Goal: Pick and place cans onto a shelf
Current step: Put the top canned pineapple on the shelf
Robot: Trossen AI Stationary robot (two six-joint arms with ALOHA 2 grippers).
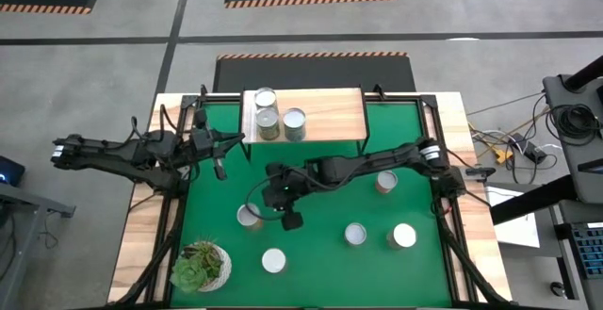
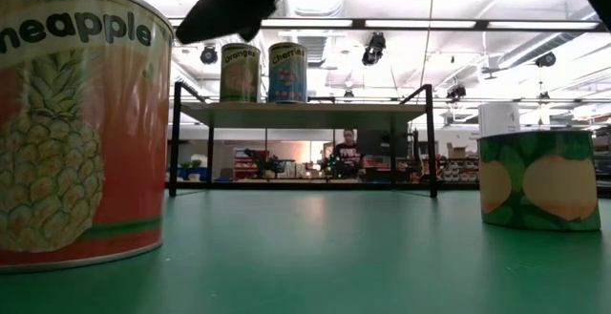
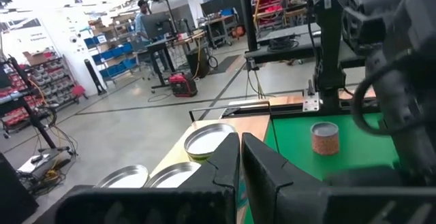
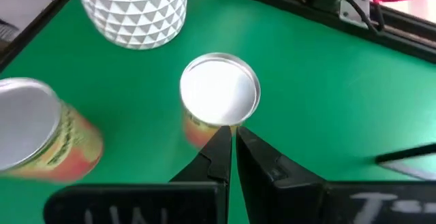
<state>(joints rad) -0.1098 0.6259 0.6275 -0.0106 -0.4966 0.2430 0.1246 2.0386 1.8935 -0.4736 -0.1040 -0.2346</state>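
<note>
on the green bench (image 1: 320, 253), three cans stand on the shelf (image 1: 330, 112). the right gripper (image 1: 290, 220), fingers clenched empty, hangs near a can (image 1: 250, 216); the left gripper (image 1: 219, 167), fingers clenched, waits beside the shelf.

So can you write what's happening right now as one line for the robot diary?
shelf: three cans | mat: five cans | right gripper: shut, empty, above mat near can | left gripper: shut, waiting beside shelf

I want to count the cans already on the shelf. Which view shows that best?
The high view: looking straight down, it shows three cans grouped at the left end of the shelf. The low view shows only two labels there, the left wrist view three lids cut by the fingers, the right wrist view none.
</note>
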